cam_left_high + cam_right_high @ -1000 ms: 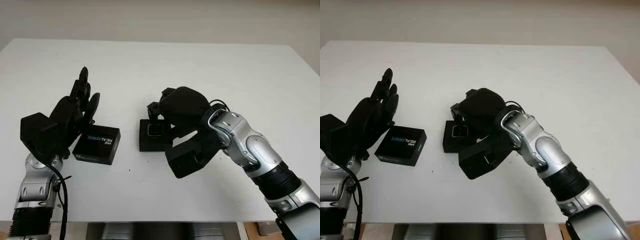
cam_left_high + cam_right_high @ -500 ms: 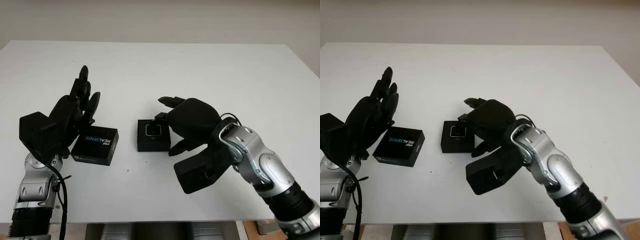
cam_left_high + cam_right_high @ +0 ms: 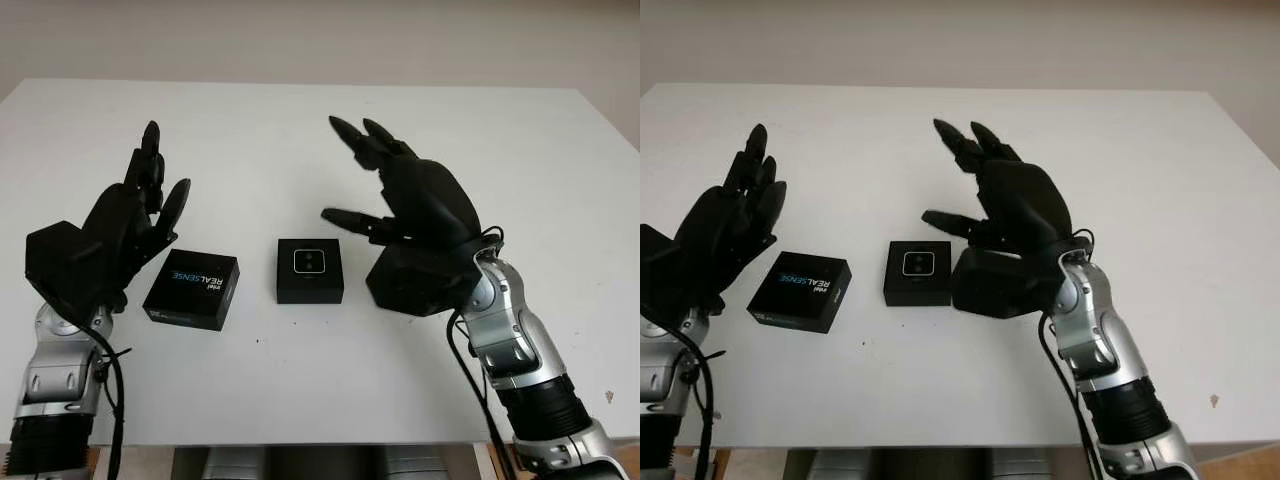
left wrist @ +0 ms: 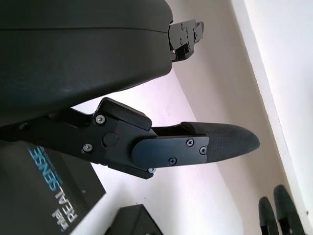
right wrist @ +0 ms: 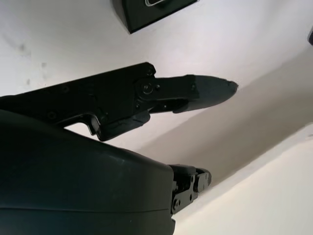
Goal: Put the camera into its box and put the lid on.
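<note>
Left eye view: box between raised hands

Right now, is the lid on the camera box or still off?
Off. The lid, printed REALSENSE, lies flat on the table beside the box, apart from it, and the camera shows in the box's open top.
</note>
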You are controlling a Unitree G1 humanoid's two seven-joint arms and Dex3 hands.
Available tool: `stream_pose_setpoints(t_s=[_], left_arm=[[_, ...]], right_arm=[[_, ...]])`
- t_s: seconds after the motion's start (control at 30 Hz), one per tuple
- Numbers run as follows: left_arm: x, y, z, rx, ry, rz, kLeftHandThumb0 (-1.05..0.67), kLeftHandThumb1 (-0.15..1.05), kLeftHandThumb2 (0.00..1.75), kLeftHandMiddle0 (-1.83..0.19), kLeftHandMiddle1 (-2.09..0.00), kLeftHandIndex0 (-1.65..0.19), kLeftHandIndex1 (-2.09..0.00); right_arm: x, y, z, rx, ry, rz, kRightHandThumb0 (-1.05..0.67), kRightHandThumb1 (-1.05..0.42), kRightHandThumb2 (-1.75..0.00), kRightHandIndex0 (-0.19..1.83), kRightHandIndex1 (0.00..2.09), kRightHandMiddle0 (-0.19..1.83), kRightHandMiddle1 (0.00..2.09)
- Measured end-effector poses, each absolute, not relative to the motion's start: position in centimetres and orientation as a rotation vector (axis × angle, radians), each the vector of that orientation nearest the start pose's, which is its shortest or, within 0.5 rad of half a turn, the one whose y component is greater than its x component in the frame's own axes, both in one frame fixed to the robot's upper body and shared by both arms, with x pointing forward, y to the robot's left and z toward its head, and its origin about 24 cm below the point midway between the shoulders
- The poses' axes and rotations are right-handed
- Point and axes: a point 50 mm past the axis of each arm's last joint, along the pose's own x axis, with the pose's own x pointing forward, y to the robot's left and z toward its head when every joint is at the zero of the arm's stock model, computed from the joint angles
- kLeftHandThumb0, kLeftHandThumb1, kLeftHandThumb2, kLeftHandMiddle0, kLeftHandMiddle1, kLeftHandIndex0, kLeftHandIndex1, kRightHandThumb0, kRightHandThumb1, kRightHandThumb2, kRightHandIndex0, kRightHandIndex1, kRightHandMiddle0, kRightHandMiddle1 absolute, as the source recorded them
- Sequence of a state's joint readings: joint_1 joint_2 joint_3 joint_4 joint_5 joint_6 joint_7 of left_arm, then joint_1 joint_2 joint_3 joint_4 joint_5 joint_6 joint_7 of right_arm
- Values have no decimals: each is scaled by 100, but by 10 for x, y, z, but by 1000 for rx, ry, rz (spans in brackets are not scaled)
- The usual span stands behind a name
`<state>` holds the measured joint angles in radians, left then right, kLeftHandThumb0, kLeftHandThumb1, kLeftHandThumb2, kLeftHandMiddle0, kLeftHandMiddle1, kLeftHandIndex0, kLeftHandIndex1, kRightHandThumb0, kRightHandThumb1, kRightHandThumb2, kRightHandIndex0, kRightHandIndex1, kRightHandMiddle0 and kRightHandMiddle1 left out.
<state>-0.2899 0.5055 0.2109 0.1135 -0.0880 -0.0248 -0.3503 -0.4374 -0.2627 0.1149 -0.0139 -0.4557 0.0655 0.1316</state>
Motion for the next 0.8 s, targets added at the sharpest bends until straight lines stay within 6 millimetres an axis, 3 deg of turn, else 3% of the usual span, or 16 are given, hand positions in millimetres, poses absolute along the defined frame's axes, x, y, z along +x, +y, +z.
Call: stream_pose_setpoints(t_s=[0.17, 0.27, 0.43, 0.8], left_arm=[[298, 280, 167, 622, -160, -245, -97, 105, 22, 19, -1, 19, 0], [299, 289, 178, 732, -125, -288, -100, 103, 10, 19, -2, 19, -2], [302, 287, 190, 880, -64, -414, -100, 98, 5, 19, 0, 19, -1], [300, 274, 185, 1200, 66, -722, -86, 83, 3, 19, 0, 19, 0]], right_arm=[[322, -148, 155, -560, -322, 186, -72, -105, -47, 12, 7, 10, 7], [324, -155, 150, -398, -286, 201, -74, -105, -51, 1, 1, 2, 3], [327, -161, 145, -142, -209, 238, -73, -105, -61, -8, 1, -8, 0], [330, -175, 151, -3, -198, 218, -76, -105, -66, -11, 2, -10, 2]])
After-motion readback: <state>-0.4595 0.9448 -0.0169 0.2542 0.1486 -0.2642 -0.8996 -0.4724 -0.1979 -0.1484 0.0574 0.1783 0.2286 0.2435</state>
